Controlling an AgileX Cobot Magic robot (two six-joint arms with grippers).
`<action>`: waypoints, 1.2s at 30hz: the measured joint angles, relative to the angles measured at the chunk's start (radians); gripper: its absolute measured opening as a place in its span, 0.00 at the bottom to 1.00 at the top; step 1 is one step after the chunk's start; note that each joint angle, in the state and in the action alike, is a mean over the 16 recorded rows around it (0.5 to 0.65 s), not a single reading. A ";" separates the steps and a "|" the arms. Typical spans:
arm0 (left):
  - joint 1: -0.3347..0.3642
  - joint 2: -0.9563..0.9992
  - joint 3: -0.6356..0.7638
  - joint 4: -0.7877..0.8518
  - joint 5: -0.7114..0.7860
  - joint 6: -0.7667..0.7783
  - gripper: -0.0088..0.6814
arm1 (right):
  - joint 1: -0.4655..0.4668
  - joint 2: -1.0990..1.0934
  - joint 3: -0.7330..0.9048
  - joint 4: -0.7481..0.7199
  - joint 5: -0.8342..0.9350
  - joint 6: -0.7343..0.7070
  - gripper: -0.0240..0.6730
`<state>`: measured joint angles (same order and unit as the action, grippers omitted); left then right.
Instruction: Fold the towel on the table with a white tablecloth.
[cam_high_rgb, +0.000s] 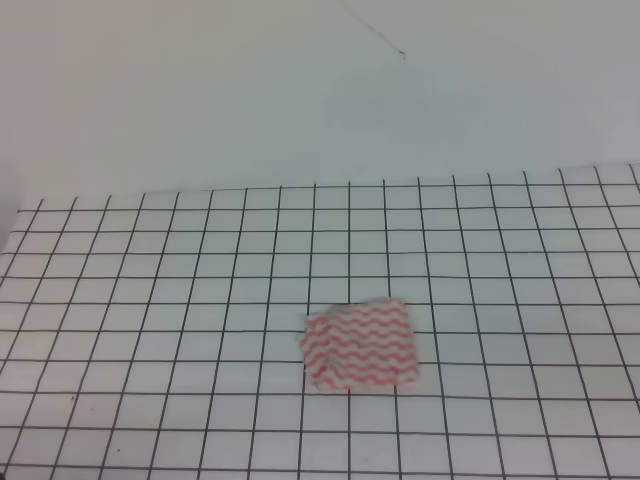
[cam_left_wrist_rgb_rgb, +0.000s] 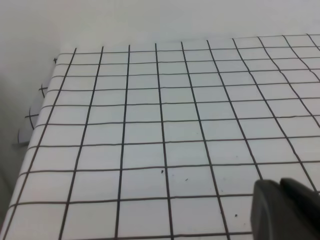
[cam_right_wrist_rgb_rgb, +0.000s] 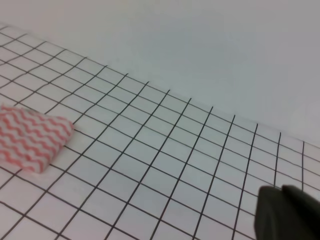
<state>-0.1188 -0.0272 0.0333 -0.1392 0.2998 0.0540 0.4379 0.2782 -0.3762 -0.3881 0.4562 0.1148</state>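
The towel (cam_high_rgb: 360, 345), white with red-pink wavy stripes, lies as a small compact rectangle on the white grid tablecloth (cam_high_rgb: 150, 300), a little right of the table's middle and toward the front. The right wrist view has the towel (cam_right_wrist_rgb_rgb: 30, 137) at its left edge, lying thick as if in layers. Neither arm appears in the exterior high view. Only a dark piece of my left gripper (cam_left_wrist_rgb_rgb: 287, 210) shows, in the bottom right corner of its wrist view above bare tablecloth. My right gripper (cam_right_wrist_rgb_rgb: 290, 212) shows the same way, well to the right of the towel.
The tablecloth's left edge (cam_left_wrist_rgb_rgb: 30, 150) drops off in the left wrist view. A plain pale wall (cam_high_rgb: 300, 90) stands behind the table's far edge. Nothing but the towel lies on the cloth.
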 joint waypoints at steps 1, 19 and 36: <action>0.000 0.000 0.000 0.000 0.000 0.000 0.01 | -0.001 -0.001 0.000 0.000 0.000 0.000 0.03; 0.000 0.000 0.000 0.000 0.000 0.000 0.01 | -0.439 -0.221 0.166 0.068 -0.116 0.083 0.03; 0.000 0.000 0.000 0.000 0.000 0.000 0.01 | -0.604 -0.296 0.380 0.203 -0.133 0.006 0.03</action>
<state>-0.1188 -0.0271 0.0333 -0.1393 0.2998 0.0540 -0.1658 -0.0180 0.0042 -0.1847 0.3227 0.1213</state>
